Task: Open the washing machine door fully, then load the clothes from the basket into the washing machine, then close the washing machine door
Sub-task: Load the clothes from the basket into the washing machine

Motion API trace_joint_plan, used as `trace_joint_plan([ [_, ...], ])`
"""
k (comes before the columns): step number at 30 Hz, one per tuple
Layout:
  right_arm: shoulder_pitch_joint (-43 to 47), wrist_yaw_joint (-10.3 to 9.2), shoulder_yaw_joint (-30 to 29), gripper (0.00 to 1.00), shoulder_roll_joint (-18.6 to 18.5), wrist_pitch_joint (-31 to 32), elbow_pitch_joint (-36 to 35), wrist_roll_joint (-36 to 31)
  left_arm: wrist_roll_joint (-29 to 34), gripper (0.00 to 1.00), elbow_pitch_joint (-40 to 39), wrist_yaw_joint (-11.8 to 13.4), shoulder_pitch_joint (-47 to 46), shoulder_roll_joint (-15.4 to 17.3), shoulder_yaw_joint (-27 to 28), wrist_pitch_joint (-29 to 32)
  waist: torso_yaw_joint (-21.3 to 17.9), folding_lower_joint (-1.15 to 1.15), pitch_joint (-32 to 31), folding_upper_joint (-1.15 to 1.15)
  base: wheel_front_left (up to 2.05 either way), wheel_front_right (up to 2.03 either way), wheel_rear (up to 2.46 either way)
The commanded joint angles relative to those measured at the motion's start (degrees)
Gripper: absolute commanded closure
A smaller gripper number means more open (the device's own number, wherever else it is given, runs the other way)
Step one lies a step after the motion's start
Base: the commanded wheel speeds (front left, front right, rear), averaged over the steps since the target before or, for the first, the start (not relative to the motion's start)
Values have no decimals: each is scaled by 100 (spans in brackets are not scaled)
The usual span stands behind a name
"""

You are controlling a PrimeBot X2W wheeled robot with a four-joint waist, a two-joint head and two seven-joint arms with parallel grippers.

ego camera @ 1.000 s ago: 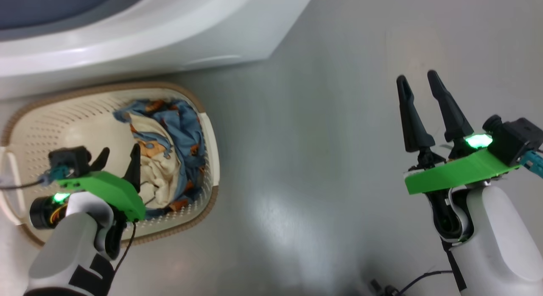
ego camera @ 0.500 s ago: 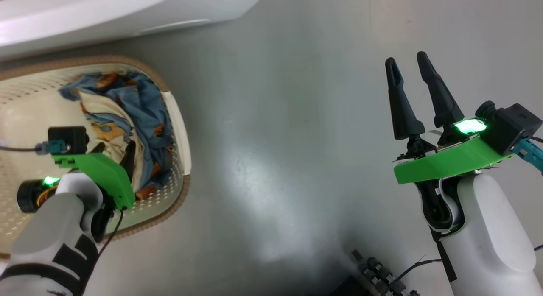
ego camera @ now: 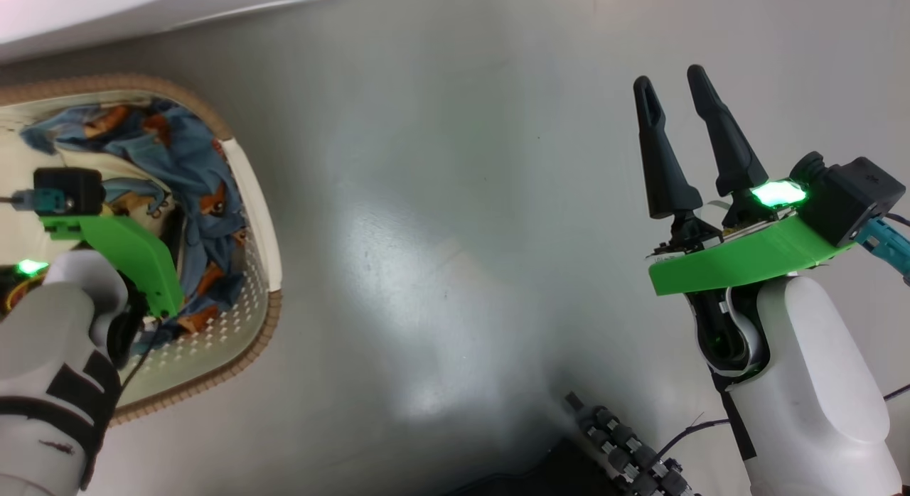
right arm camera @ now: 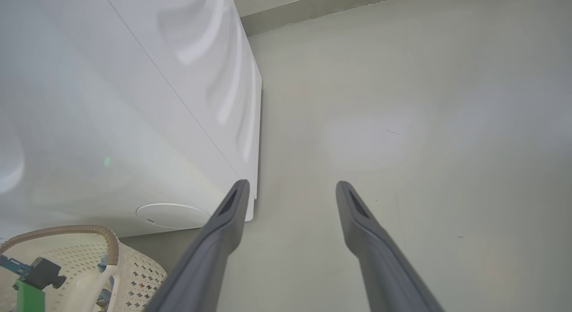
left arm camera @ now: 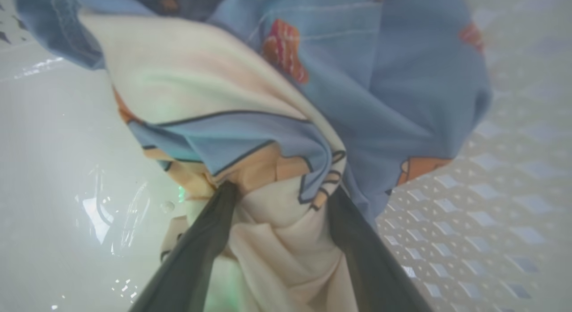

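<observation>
Grey glossy floor (ego camera: 441, 233) all round, pale glare patches mid-frame. Top-left of head view: white washing machine (ego camera: 106, 13), just a strip of its lower edge. From right wrist cam, broad white side panel of it, round cap low on the front.

Basket (ego camera: 259, 197) on the floor at far left, just beside the machine's base. Cream, perforated walls, brown woven rim, white handle on the right-hand side. Clothes (ego camera: 192, 155) inside, heaped against that right-hand wall: blue fabric w/ orange-brown prints, cream piece tucked in on the left.

Left gripper (left arm camera: 281, 189) down in the basket, right on the pile. Fingers (left arm camera: 210, 240) wide apart, one each side of a cream fold, blue-and-orange print bunched at the tips. Cloth btwn them, touching both, yet jaws at full spread: open, no pinch. Green bracket + black cam of that wrist over the pile in head view, pale forearm at lower left.

Right gripper (ego camera: 670, 77) well apart from all that, over bare floor at right. Fingers pointing up-frame, gap btwn them clear, open, nothing held. Green lamp lit on the wrist, green bracket under it. Ribbed black cable (ego camera: 618, 439) at bottom edge, near that forearm.
</observation>
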Motion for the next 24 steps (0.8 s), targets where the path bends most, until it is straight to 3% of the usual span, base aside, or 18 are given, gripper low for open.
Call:
trace_joint_plan([
  [1, 144, 8, 115, 0, 34, -27, -123, -35, -14, 0, 39, -9, -15, 170, 55, 9, -64, 0, 63, 0, 0, 0, 0],
  [5, 134, 8, 141, 0, 53, -27, -112, -34, -42, 0, 349, -9, -257, 76, -66, 8, -128, 0, 84, 0, 0, 0, 0],
  [8, 135, 8, 145, 0, 61, -27, -95, -35, -136, 48, 569, -9, -331, 2, -67, 166, -141, 0, 63, 0, 0, 0, 0],
  [9, 135, 8, 145, 0, 63, -27, -88, -36, -135, 57, 605, -9, -353, -10, -88, 172, -144, 0, 56, 0, 0, 0, 0],
  [11, 134, 8, 137, 0, 69, -27, -80, -38, -138, 100, 652, -9, -376, -16, -125, 145, -142, 0, 40, 0, 0, 0, 0],
  [24, 151, 8, 101, 0, 38, -27, -14, -49, -463, 100, 242, -9, 171, -87, -443, -360, 94, 0, -540, 0, 0, 0, 0],
])
